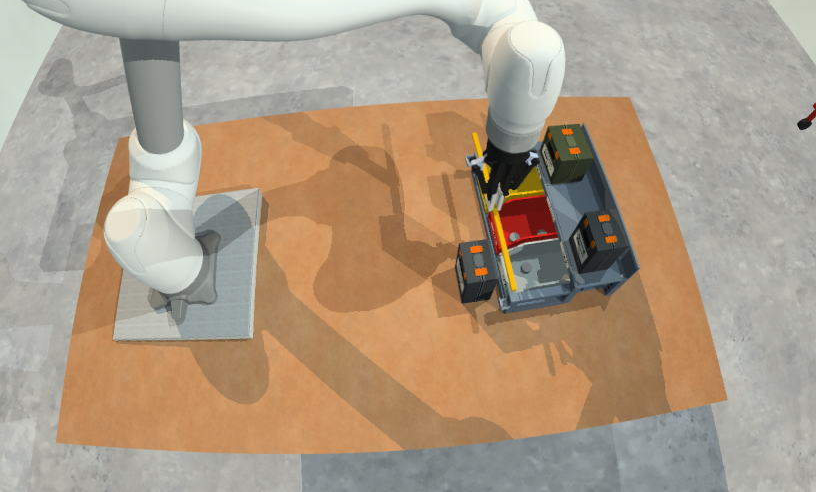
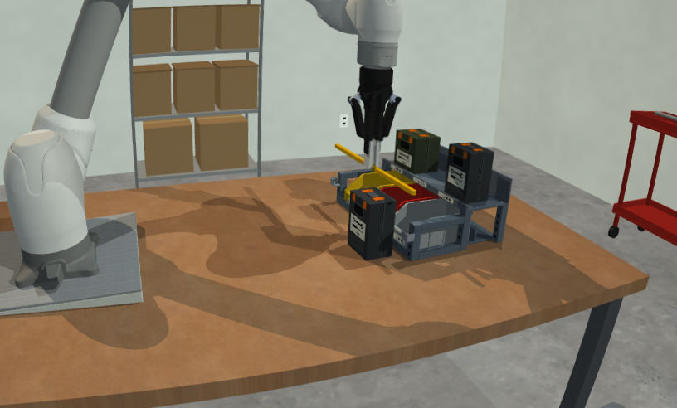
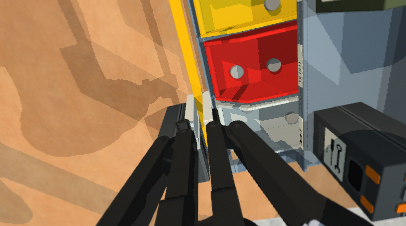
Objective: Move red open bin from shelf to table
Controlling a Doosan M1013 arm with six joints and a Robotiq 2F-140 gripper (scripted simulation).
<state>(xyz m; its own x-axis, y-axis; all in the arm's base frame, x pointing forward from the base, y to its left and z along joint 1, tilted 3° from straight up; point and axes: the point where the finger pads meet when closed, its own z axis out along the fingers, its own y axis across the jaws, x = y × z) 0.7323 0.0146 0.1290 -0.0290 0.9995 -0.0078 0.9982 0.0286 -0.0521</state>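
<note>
The red bin (image 1: 532, 213) (image 2: 411, 198) (image 3: 250, 52) sits in the shelf (image 1: 568, 198) (image 2: 468, 229) (image 3: 320, 87), between the yellow bin (image 1: 532, 184) (image 2: 367, 180) (image 3: 230, 17) and the grey bin (image 1: 544, 261) (image 2: 419, 211) (image 3: 265, 127). Two round grey parts show inside it. My gripper (image 1: 495, 204) (image 2: 372, 165) (image 3: 200, 103) is shut on a long yellow bar (image 1: 505, 252) (image 2: 396, 180) (image 3: 180, 27). It holds the bar raised above the bins' front edges, along the shelf's front side. The fingers do not hold any bin.
A dark case (image 1: 478, 270) (image 2: 370, 224) stands on the table close to the shelf's front corner. A green case (image 1: 568, 165) (image 2: 424, 154) and another dark case (image 1: 601, 246) (image 2: 469, 179) stand on the shelf's upper deck behind the bins. The robot base plate (image 1: 234, 306) is at the table's other end.
</note>
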